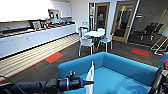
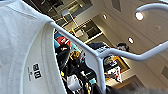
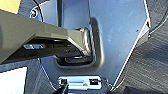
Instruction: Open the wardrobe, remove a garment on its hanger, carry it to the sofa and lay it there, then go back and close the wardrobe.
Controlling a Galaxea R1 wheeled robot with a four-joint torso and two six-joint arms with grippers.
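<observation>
The shirt [image 1: 90,75] hangs edge-on from the left gripper [image 1: 86,82], clamped on it, above the blue sofa [image 1: 117,72]. The left wrist view adds the white hanger [image 2: 100,53] inside the shirt's collar. The right claw is open. Behind stand a table [image 1: 95,33] and chairs [image 1: 86,43].

From high up, we are looking down over the sofa [image 1: 112,72]. Our left wrist camera is facing upward, close against the shirt [image 2: 22,50] and hanger [image 2: 100,53]; our right is facing floorward.
</observation>
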